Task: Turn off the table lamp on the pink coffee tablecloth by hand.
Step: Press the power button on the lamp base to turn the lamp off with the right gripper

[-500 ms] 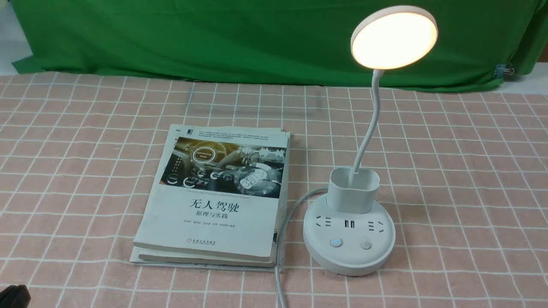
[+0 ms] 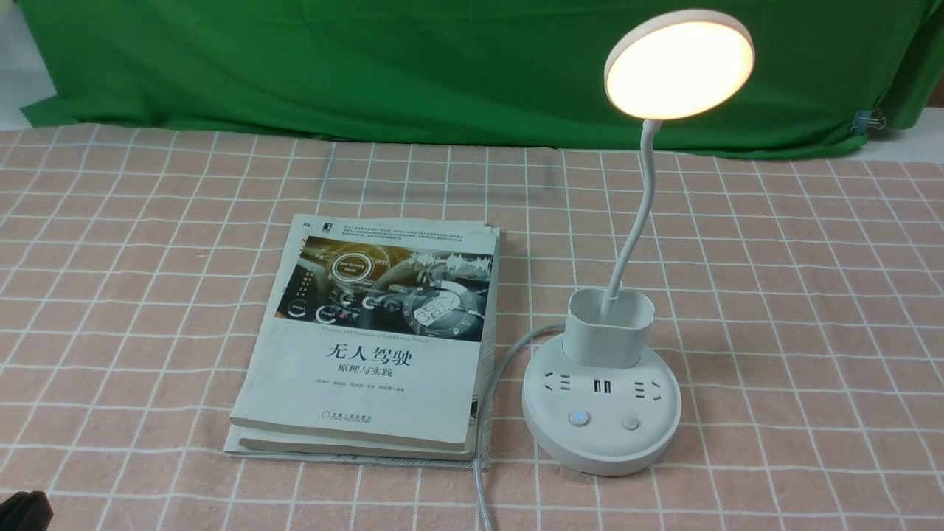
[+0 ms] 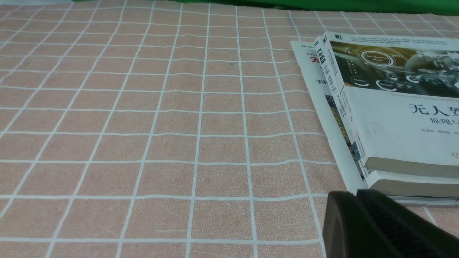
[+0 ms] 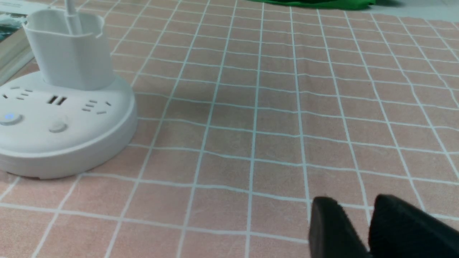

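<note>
The white table lamp stands on the pink coffee tablecloth (image 2: 774, 295), right of centre. Its round disc head (image 2: 678, 65) glows warm white. Its round base (image 2: 601, 431) has two buttons: the left button (image 2: 579, 419) shows a blue light, the right button (image 2: 629, 422) is plain. The base also shows in the right wrist view (image 4: 64, 125). My right gripper (image 4: 353, 204) hovers low over the cloth to the right of the base, apart from it, with a small gap between its tips. My left gripper (image 3: 356, 194) is shut and empty beside the books' near corner.
A stack of two white books (image 2: 369, 339) lies on a thin magazine left of the lamp. The lamp's grey cord (image 2: 483, 457) runs between book and base toward me. A green cloth (image 2: 369, 66) hangs at the back. A black bit of my left arm (image 2: 22, 510) shows in the corner.
</note>
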Action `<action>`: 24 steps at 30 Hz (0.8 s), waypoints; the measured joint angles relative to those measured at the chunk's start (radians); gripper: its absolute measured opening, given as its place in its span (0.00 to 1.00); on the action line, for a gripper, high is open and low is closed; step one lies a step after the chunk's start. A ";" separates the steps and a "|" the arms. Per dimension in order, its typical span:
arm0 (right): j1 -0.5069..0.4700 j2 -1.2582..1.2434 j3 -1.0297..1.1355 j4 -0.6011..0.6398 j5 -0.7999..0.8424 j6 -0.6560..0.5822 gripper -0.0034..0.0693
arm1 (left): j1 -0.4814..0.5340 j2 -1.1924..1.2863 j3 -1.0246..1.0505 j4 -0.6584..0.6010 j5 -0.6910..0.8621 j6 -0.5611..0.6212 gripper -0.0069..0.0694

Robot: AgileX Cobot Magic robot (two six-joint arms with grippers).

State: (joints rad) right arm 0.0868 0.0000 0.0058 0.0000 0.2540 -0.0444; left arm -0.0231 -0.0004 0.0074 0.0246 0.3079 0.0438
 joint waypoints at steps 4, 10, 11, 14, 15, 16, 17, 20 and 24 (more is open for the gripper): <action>0.000 0.000 0.000 0.000 0.000 0.000 0.38 | 0.000 0.000 0.000 0.000 0.000 0.000 0.10; 0.000 0.000 0.000 0.000 0.000 0.000 0.38 | 0.000 0.000 0.000 0.000 0.000 0.000 0.10; 0.000 0.000 0.000 0.000 0.000 0.000 0.38 | 0.000 0.000 0.000 0.000 0.000 0.000 0.10; 0.000 0.000 0.000 0.000 0.000 0.000 0.38 | 0.000 0.000 0.000 0.000 0.000 0.000 0.10; 0.000 0.000 0.000 0.000 0.000 0.000 0.38 | 0.000 0.000 0.000 0.000 0.000 0.000 0.10; 0.000 0.000 0.000 0.000 0.000 0.000 0.38 | 0.000 0.000 0.000 0.000 0.000 0.000 0.10; 0.000 0.000 0.000 0.000 0.000 0.000 0.38 | 0.000 0.000 0.000 0.000 0.000 0.000 0.10; 0.000 0.000 0.000 0.000 0.000 0.000 0.38 | 0.000 0.000 0.000 0.000 0.000 0.000 0.10; 0.000 0.000 0.000 0.000 -0.017 0.002 0.38 | 0.000 0.000 0.000 0.000 0.000 0.000 0.10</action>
State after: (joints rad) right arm 0.0868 0.0000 0.0058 0.0000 0.2372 -0.0429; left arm -0.0231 -0.0004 0.0074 0.0246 0.3079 0.0438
